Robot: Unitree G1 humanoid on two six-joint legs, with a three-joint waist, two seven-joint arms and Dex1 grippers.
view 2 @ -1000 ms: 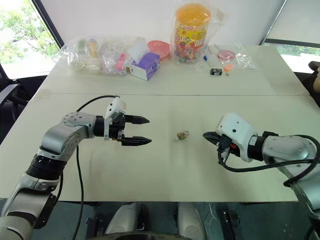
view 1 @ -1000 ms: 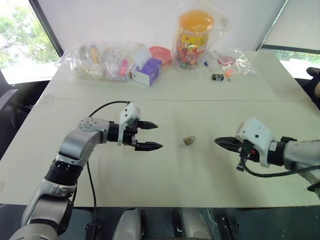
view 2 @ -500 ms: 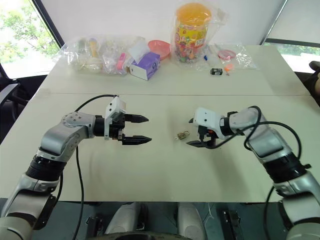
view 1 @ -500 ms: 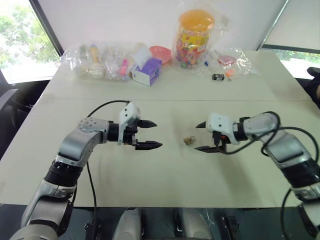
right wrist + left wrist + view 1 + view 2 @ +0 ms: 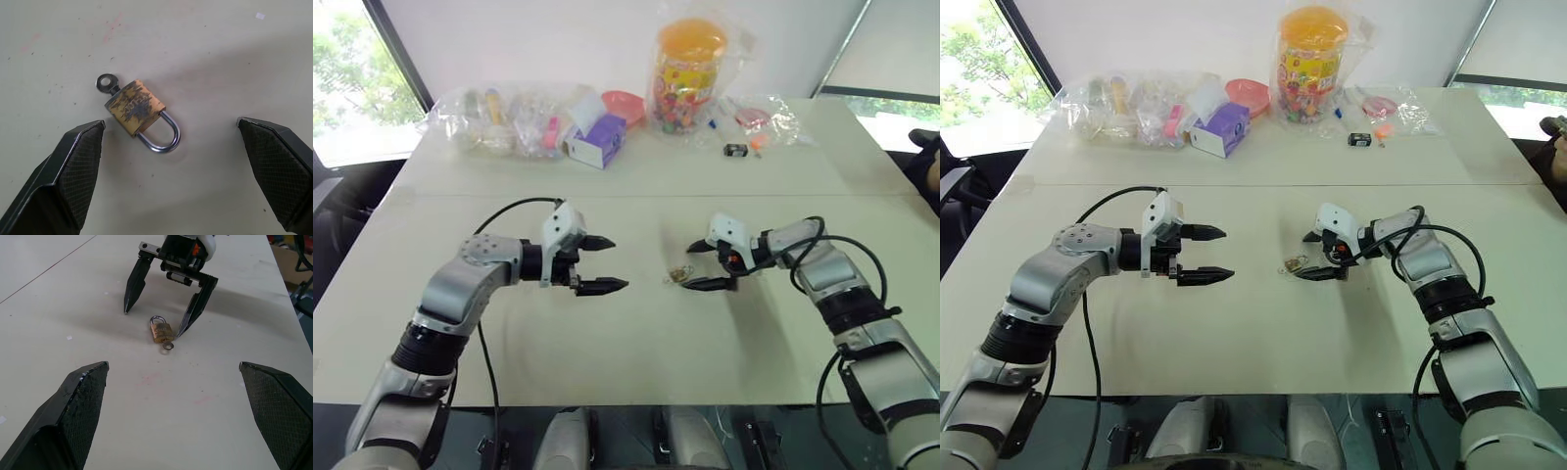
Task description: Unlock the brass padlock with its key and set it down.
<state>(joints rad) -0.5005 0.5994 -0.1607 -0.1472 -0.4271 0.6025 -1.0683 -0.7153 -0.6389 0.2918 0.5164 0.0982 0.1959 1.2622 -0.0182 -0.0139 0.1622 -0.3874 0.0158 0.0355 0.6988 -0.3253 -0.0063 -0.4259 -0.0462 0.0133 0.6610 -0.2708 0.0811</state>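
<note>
Whereas a second ago it hung shut well to the right of the lock, the right gripper has swung in with its jaws spread wide and empty, one black finger just beside the small golden-brass padlock with silvery shackle. The padlock lies flat on the cream table, unmoved, a ring-headed key in its base. The left gripper stays wide open and empty, apart to the lock's left. At the far edge, clear plastic bags hold small mixed items; an orange-lidded clear jar, itself bagged, holds colourful pieces.
</note>
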